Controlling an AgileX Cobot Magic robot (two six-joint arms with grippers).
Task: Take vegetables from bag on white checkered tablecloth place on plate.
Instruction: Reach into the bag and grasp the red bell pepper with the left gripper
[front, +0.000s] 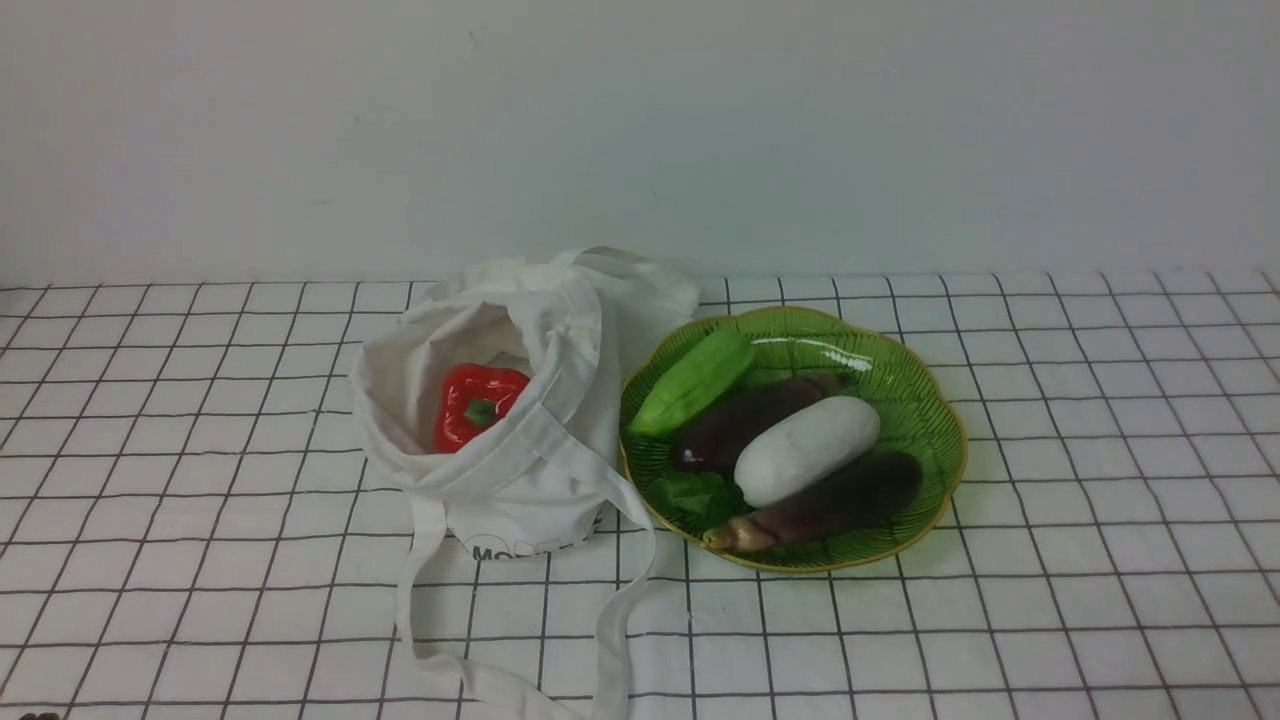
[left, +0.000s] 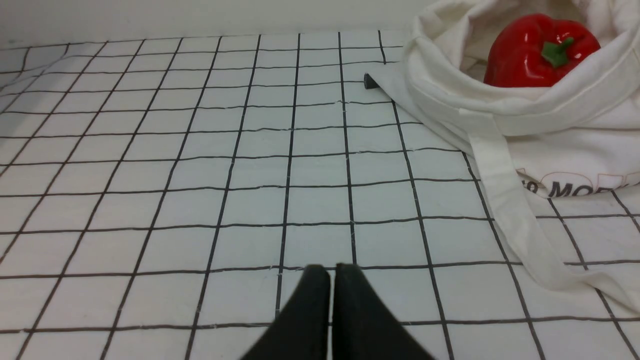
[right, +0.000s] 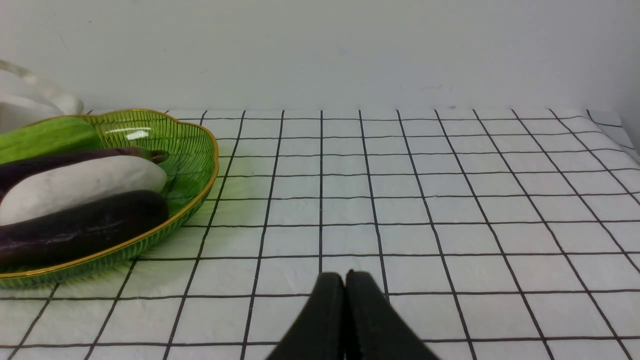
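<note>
A plain off-white wall (front: 640, 120) runs behind a tabletop fully covered by a white tablecloth (front: 1100, 450) printed with a thin black grid. The cloth lies mostly flat, with slight ripples in its lines.

A soft white bag (front: 540, 480) sits slumped on the cloth, its mouth open upward. Inside the bag, against its inner wall, rests a glossy red pepper (front: 475, 405) with a green stem. Dark lettering (front: 500, 552) shows along the bag's near bottom edge. Long straps (front: 620, 600) trail from the bag across the cloth toward the robot.

Just right of the bag stands a green plate (front: 905, 385) with a gold rim. It holds two dark eggplants (front: 830, 510), a white vegetable (front: 805, 450) between them, and a green vegetable (front: 690, 385) on the side nearest the bag.

The left end effector (left: 331, 272) is over bare cloth to the bag's left and nearer the robot. Its fingers are pressed together and hold nothing. The right end effector (right: 345, 280) is over bare cloth on the far side of the plate from the bag, likewise closed and empty.
</note>
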